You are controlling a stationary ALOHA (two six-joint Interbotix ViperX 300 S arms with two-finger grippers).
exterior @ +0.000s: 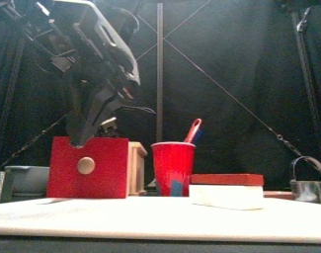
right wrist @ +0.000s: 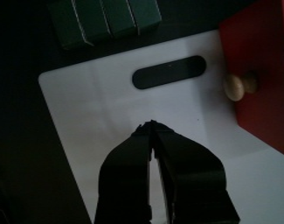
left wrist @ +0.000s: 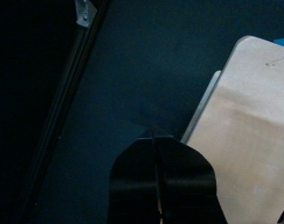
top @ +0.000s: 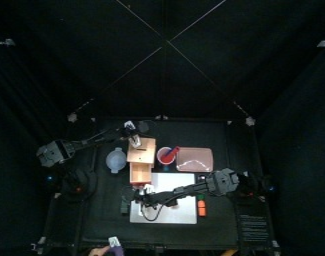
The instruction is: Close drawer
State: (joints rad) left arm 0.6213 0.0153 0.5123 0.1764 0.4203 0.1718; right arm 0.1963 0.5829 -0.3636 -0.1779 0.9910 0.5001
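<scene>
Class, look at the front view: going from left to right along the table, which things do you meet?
Red drawer front with a round knob → red cup holding a red utensil → flat white block with a red top → metal container at the right edge.

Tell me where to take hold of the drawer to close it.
Take the round pale knob on the red front of the drawer, coming from the front edge of the table. It is the only part standing out from that flat face. The right gripper looks nearest, jaws shut.

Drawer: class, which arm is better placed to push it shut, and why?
Right: the right end effector sits before the drawer front, by its knob; the left end effector is beside the tan box.
</scene>
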